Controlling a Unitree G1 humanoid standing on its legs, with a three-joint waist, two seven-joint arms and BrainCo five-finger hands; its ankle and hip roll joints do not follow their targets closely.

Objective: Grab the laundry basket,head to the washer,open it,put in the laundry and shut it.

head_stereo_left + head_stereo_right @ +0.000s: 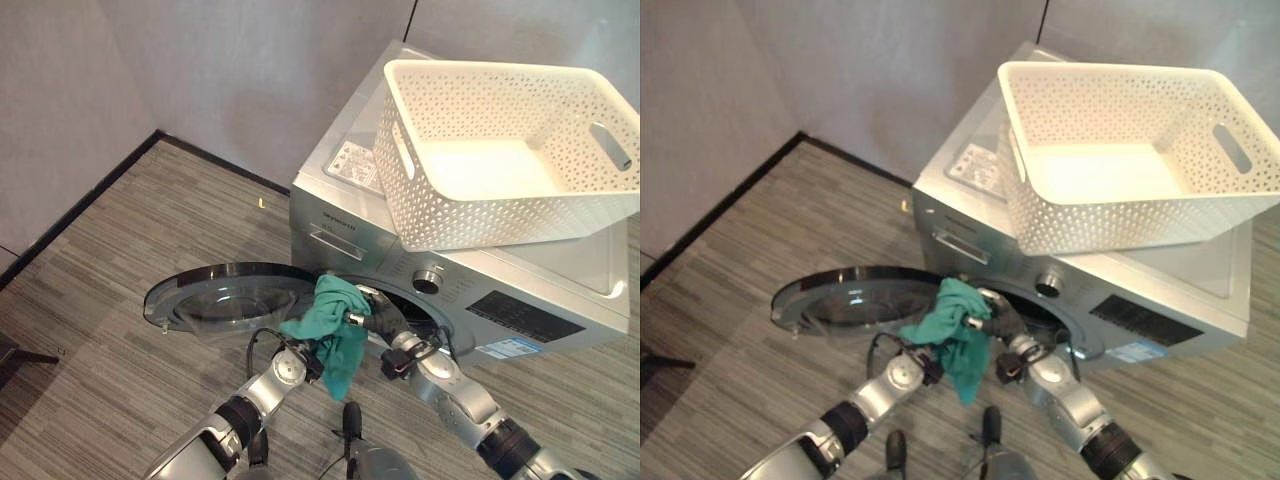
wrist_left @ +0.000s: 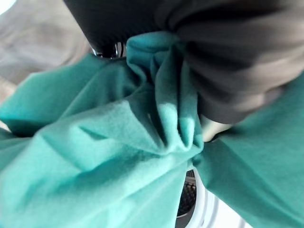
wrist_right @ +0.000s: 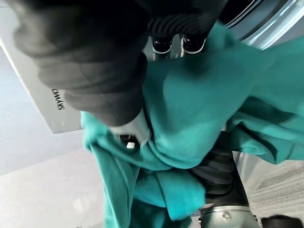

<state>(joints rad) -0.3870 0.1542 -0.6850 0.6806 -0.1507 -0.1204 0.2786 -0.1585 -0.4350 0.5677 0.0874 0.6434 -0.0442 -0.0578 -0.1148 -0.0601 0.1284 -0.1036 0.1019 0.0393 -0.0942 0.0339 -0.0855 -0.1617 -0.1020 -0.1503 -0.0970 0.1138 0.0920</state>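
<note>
A teal cloth (image 1: 335, 322) hangs in front of the washer's round opening (image 1: 432, 328), with both hands on it. My right hand (image 1: 378, 322) pinches its upper edge just at the opening's rim. My left hand (image 2: 213, 127) is under the cloth from below, with folds bunched against its finger. The silver washer (image 1: 520, 290) stands with its glass door (image 1: 215, 295) swung flat open to the left. The white perforated laundry basket (image 1: 470, 215) sits on the washer's top and nothing lies in it.
Grey striped carpet (image 1: 130, 250) spreads to the left of the washer. Grey walls with a dark skirting (image 1: 90, 195) close off the corner behind it. The open door juts out low over the floor.
</note>
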